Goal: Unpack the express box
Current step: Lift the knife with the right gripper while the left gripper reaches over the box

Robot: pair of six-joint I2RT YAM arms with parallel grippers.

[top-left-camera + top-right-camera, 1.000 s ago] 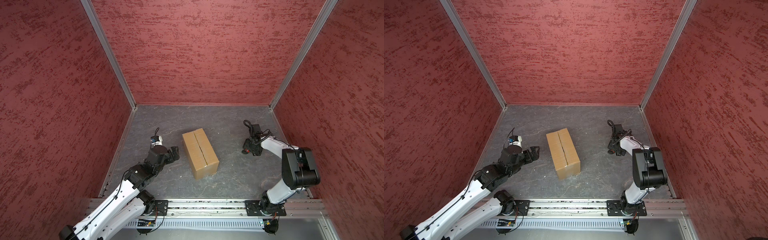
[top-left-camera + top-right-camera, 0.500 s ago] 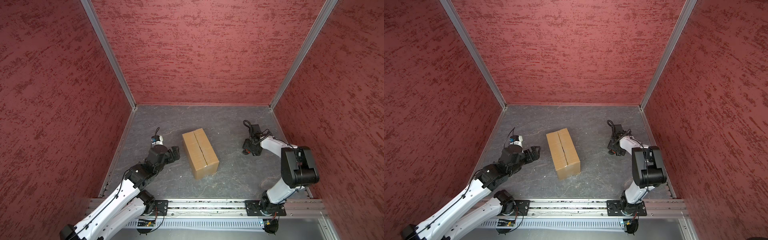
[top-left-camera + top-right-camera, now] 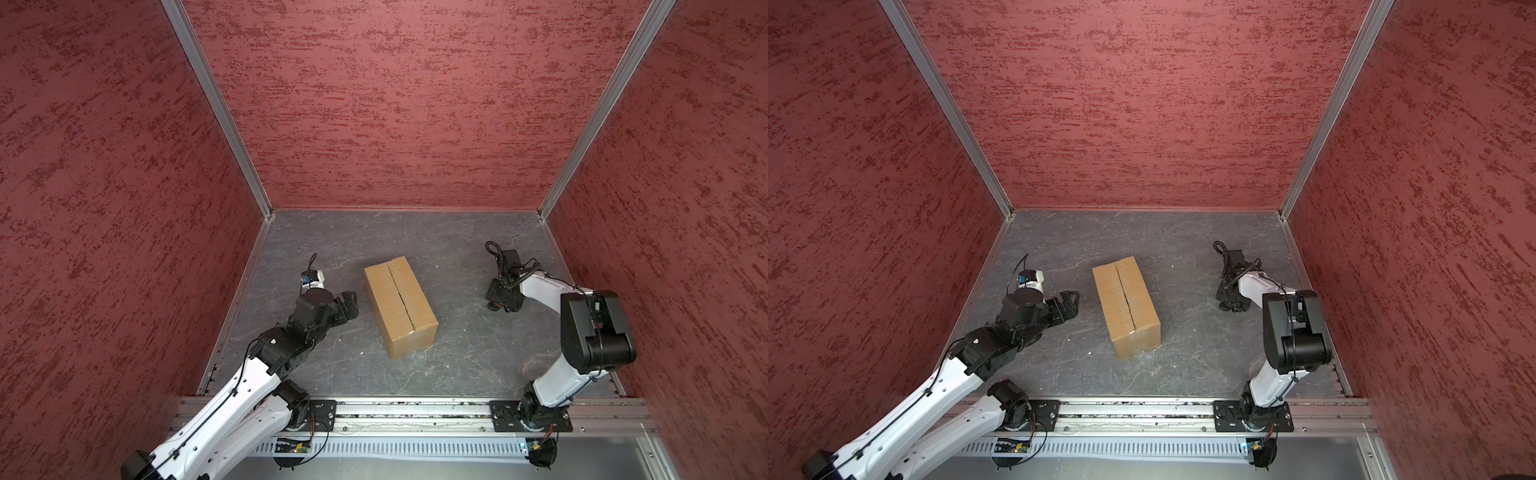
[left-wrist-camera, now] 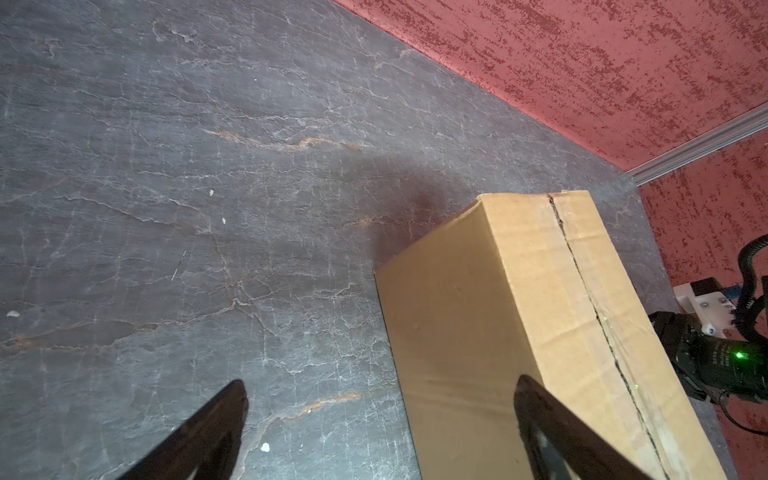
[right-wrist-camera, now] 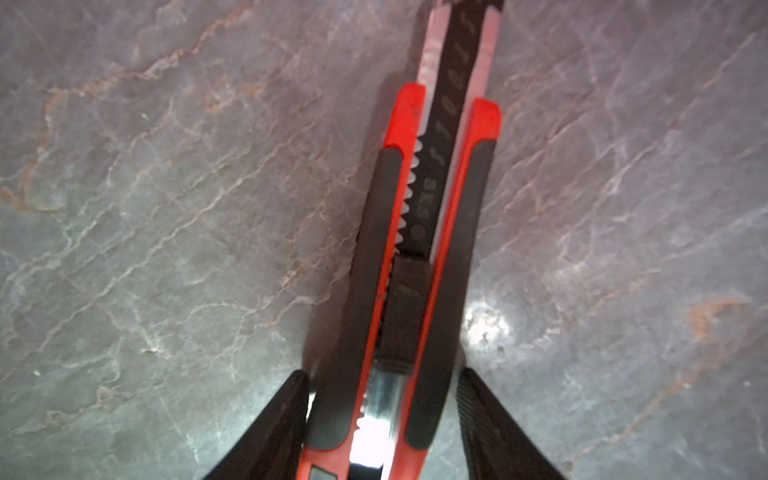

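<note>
The express box [image 3: 401, 305] [image 3: 1125, 305] is a plain brown carton lying mid-floor, its top flaps shut along a centre seam. My left gripper [image 3: 351, 305] [image 3: 1071, 305] hovers beside the box's left long side, open wide. In the left wrist view the box [image 4: 498, 332] fills the space by one finger, with my left gripper [image 4: 381, 384] empty. My right gripper [image 3: 500, 305] [image 3: 1229, 305] points down at the floor, right of the box. In the right wrist view a red-and-black utility knife [image 5: 415, 249] lies on the floor between the jaws of my right gripper [image 5: 383, 373], with slim gaps either side.
Red textured walls [image 3: 395, 104] close in the grey stone floor [image 3: 415, 232] on three sides. A metal rail [image 3: 415, 409] with both arm bases runs along the front edge. Small white crumbs [image 4: 264, 446] dot the floor near my left gripper.
Both arms stay nearly in place in the top views. The right gripper's jaws have narrowed around the knife.
</note>
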